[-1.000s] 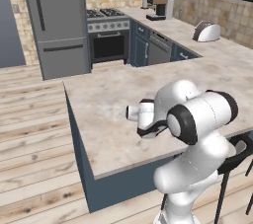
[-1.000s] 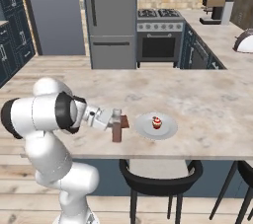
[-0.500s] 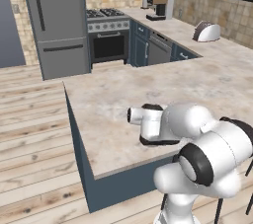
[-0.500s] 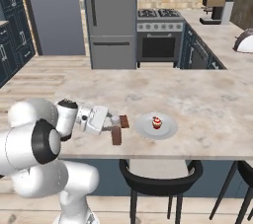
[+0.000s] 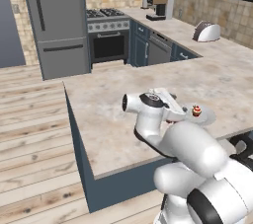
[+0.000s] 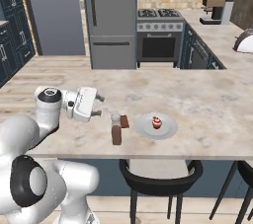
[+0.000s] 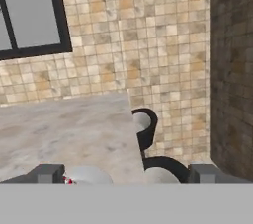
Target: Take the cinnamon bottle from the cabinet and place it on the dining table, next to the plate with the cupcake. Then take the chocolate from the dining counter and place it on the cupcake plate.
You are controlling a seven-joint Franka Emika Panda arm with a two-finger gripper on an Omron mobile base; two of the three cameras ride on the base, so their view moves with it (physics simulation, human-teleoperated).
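The white arm's two-finger gripper (image 6: 99,105) hangs spread and empty; the small flat dark-brown chocolate bar (image 6: 124,121) lies just ahead, slightly below.

One cinnamon bottle (image 6: 116,129), one chocolate (image 6: 124,121), one plate (image 6: 168,128), one cupcake (image 6: 157,122), two stools (image 6: 160,181).

Arm bent low, gripper (image 6: 99,105) level with jaws spread wide

We see the bottle (image 6: 116,129) on the table (image 6: 207,104), chocolate (image 6: 124,121) just beside it, the plate (image 6: 168,130) with the cupcake (image 6: 157,122) to their right.
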